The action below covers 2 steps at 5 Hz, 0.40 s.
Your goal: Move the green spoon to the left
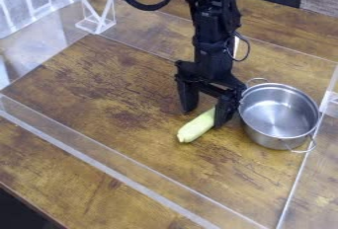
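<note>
green spoon [197,126], yellow-green handle, lying flat, angled diagonally
</note>
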Motion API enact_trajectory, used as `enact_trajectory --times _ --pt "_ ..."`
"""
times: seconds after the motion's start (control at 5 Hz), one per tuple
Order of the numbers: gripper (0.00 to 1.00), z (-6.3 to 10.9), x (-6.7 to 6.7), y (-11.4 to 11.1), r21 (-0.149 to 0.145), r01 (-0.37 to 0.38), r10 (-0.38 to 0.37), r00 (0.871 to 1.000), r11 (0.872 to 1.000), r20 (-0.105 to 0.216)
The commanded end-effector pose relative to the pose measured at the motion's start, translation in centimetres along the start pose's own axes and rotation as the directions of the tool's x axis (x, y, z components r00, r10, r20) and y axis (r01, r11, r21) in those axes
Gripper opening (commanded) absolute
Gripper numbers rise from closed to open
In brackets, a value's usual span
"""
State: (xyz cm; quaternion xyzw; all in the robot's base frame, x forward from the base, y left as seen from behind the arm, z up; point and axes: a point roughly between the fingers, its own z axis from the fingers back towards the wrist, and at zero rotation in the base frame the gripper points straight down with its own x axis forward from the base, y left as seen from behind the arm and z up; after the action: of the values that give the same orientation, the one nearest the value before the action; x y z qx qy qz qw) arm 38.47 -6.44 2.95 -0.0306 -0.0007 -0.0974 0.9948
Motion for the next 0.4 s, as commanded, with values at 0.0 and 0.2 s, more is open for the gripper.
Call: enact_trajectory --times 0.0,0.2 --pt "0.00 0.98 0.85 0.81 0.011 -0.018 0.018 0.999 1.000 0.028" --pt "0.00 0.84 0.97 0.65 0.018 -0.020 0.019 1.000 1.000 0.016"
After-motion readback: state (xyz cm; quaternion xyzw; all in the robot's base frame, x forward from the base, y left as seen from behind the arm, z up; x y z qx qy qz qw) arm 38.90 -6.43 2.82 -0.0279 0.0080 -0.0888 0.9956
